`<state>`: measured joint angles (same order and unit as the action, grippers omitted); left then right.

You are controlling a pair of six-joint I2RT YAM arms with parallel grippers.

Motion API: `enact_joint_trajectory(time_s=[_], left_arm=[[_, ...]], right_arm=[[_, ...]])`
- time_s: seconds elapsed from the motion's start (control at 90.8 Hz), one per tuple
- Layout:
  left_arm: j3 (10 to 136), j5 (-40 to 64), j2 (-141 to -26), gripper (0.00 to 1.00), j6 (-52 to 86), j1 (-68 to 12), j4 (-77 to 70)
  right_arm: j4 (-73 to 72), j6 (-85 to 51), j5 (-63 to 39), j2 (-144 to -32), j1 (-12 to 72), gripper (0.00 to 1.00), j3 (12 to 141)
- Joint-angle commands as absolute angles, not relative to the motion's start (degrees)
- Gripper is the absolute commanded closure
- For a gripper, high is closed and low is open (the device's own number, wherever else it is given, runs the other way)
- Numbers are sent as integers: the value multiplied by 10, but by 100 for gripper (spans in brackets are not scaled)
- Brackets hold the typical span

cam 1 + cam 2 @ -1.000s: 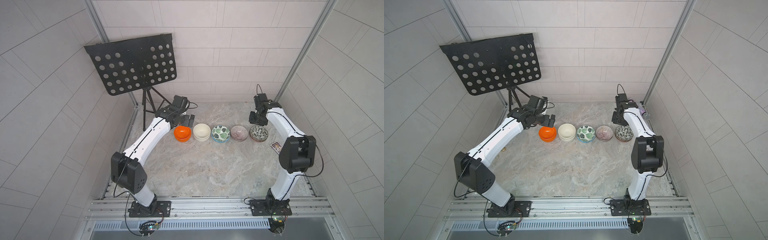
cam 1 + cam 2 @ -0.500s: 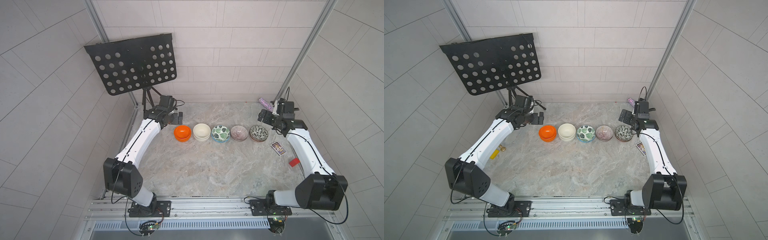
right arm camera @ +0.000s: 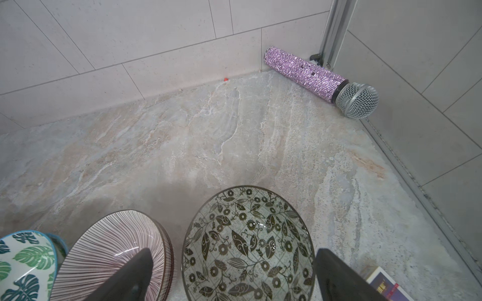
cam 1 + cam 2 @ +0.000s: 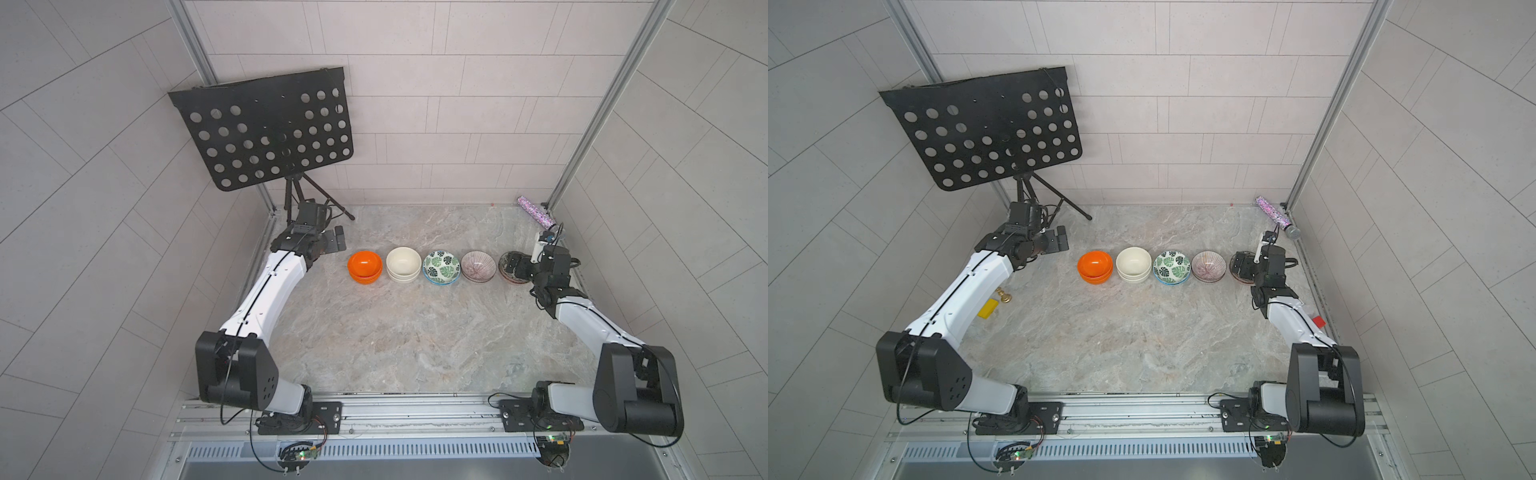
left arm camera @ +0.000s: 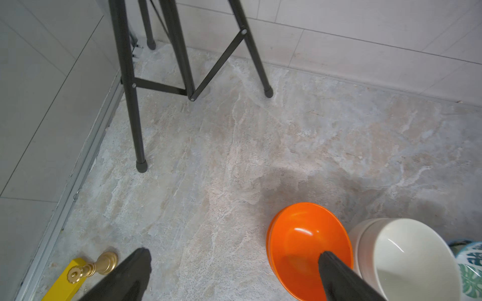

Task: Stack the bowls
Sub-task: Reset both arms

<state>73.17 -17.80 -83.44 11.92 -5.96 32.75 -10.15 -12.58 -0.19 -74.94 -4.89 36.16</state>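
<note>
Five bowl stacks stand in a row across the table: orange bowls [image 4: 365,266], cream bowls [image 4: 403,264], green-leaf bowls [image 4: 441,267], purple striped bowls [image 4: 478,266] and, at the right end, the dark leaf bowl [image 3: 247,239]. My right gripper [image 3: 234,250] is open above the dark leaf bowl and holds nothing. One finger shows over the purple striped bowl [image 3: 112,242], the other beyond the dark bowl's opposite rim. My left gripper [image 5: 233,252] is open and empty, left of the orange bowls [image 5: 300,234], with bare table between its fingers.
A black music stand [image 4: 266,129] stands at the back left, its legs [image 5: 135,104] close to my left gripper. A glittery purple microphone [image 3: 313,73] lies in the back right corner. A yellow block [image 5: 65,284] and brass piece [image 5: 99,264] lie by the left wall. A card [image 3: 386,284] lies right of the dark bowl.
The right arm swung out to the right and drew back, and its gripper opened; it now hangs over the dark leaf bowl. The left gripper moved left, away from the orange bowls.
</note>
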Motion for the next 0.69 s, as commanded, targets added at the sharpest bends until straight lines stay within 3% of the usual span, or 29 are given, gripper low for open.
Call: enact_joint_trajectory(time_s=[0.0, 0.264, 0.682], left_arm=[[679, -196, -814, 0, 135, -36, 269], [515, -247, -757, 0, 114, -25, 55], [398, -206, -778, 0, 78, -25, -108]], right_arm=[[-219, -107, 11, -776, -49, 0, 319], [-402, -41, -29, -828, -21, 0, 250], [-480, -8, -53, -855, -6, 0, 215]])
